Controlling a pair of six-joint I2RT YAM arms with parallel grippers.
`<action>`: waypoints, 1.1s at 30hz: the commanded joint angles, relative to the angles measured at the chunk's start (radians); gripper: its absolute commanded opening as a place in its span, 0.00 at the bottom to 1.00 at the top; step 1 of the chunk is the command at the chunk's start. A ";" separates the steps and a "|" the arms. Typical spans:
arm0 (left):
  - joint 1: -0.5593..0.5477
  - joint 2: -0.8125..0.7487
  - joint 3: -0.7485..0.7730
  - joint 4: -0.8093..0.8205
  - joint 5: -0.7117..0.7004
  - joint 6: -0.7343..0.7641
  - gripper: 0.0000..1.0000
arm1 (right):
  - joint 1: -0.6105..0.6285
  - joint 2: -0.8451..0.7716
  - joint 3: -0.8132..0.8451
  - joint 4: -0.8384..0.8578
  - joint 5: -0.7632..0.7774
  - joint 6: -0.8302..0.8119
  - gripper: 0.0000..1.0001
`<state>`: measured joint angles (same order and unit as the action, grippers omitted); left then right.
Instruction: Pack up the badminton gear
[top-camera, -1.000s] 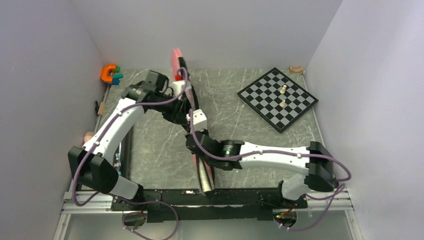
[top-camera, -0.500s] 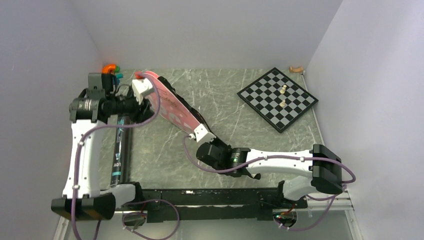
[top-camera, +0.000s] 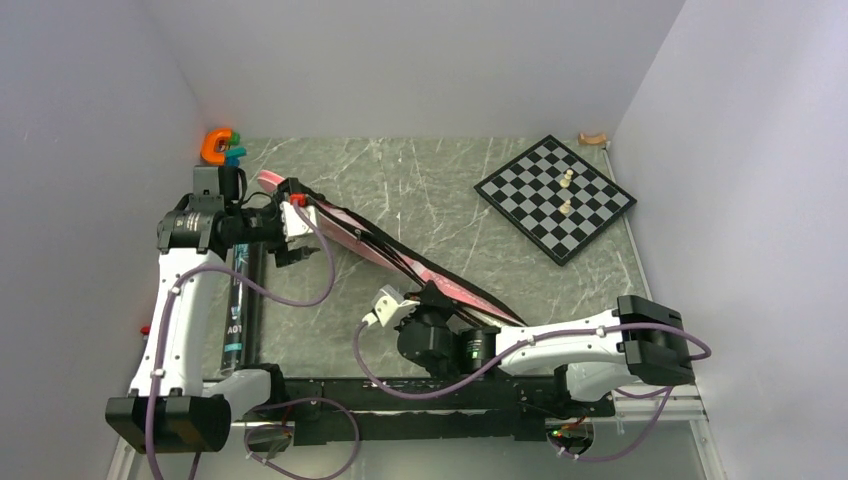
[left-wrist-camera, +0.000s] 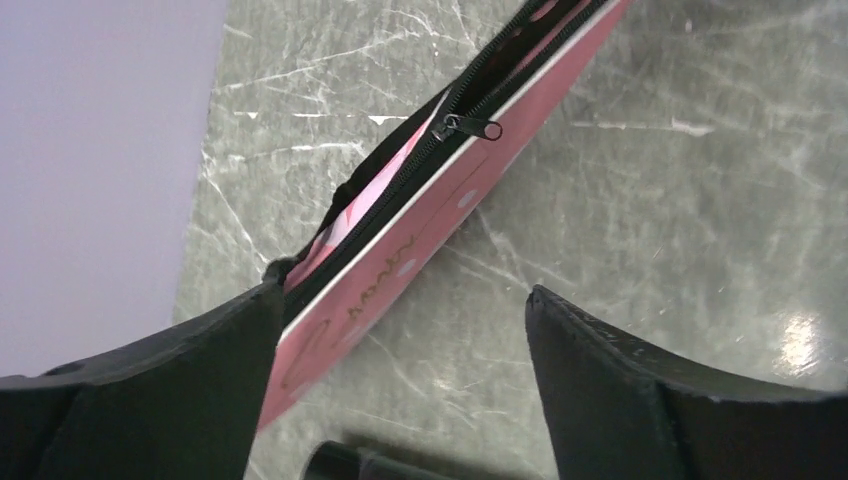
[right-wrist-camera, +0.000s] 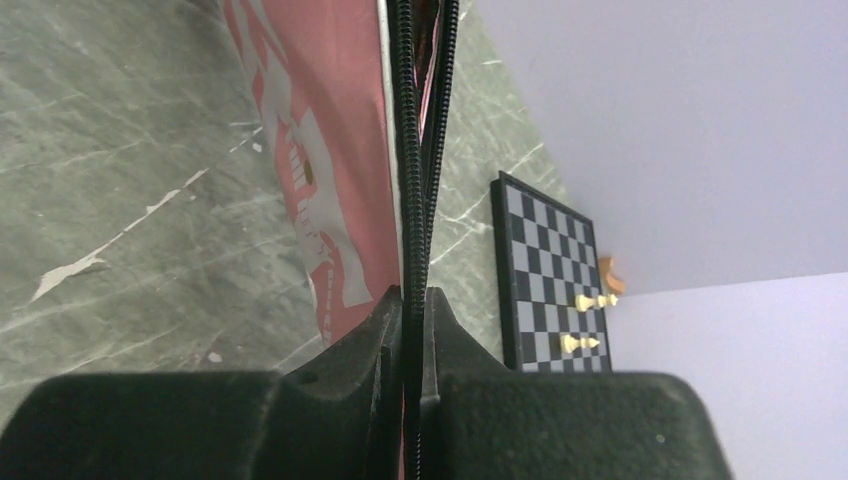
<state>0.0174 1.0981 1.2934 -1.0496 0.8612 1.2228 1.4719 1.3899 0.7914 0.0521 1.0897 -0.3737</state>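
R gripper (right-wrist-camera: 410, 302) pinches bag (right-wrist-camera: 320, 150) edge; L gripper (left-wrist-camera: 402, 300) wide

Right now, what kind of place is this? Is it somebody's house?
Probably a robot test booth, not a house. Plain pale walls box in a marble-look table, a left arm and right arm are bolted at its near edge, and the props are mixed: a chessboard, a pink racket bag.
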 joint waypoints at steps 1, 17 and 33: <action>0.000 0.019 0.024 -0.094 0.070 0.315 0.99 | 0.013 -0.046 -0.013 0.204 0.122 -0.161 0.00; -0.117 0.116 -0.048 -0.034 -0.048 0.475 0.99 | 0.086 0.042 -0.193 0.904 0.167 -0.804 0.00; -0.169 0.192 -0.064 0.056 -0.131 0.473 0.80 | 0.131 0.073 -0.239 1.046 0.155 -0.930 0.00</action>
<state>-0.1295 1.2766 1.2018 -1.0065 0.7158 1.6897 1.5879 1.4628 0.5491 0.9375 1.2270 -1.2427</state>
